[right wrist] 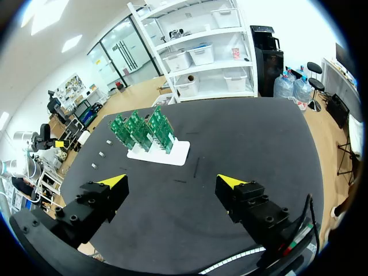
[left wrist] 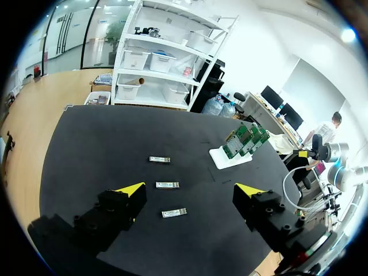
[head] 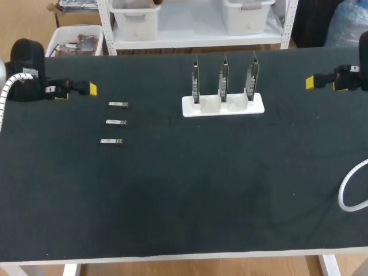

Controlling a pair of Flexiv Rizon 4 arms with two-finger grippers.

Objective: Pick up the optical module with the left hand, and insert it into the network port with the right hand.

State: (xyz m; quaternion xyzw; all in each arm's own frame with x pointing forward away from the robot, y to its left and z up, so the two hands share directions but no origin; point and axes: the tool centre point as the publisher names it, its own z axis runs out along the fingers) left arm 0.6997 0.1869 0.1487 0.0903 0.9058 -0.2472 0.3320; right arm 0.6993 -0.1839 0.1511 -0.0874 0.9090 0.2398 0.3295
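Note:
Three small silver optical modules lie in a column on the black table's left part: far [head: 118, 104] [left wrist: 159, 159], middle [head: 115, 122] [left wrist: 167, 185] and near [head: 111, 141] [left wrist: 174, 213]. A white stand [head: 223, 106] [right wrist: 159, 153] [left wrist: 229, 160] holds three upright green network cards [head: 222, 79] [right wrist: 139, 130] [left wrist: 244, 138] at the back middle. My left gripper [head: 86, 89] [left wrist: 190, 192] hangs open at the far left, above and short of the modules, holding nothing. My right gripper [head: 315, 83] [right wrist: 172, 184] is open and empty at the far right, away from the stand.
A black mat [head: 184, 190] covers the whole table. A white cable loop [head: 351, 190] [right wrist: 241, 256] from my right arm lies near the right edge. A thin dark mark [right wrist: 196, 167] lies on the mat beside the stand.

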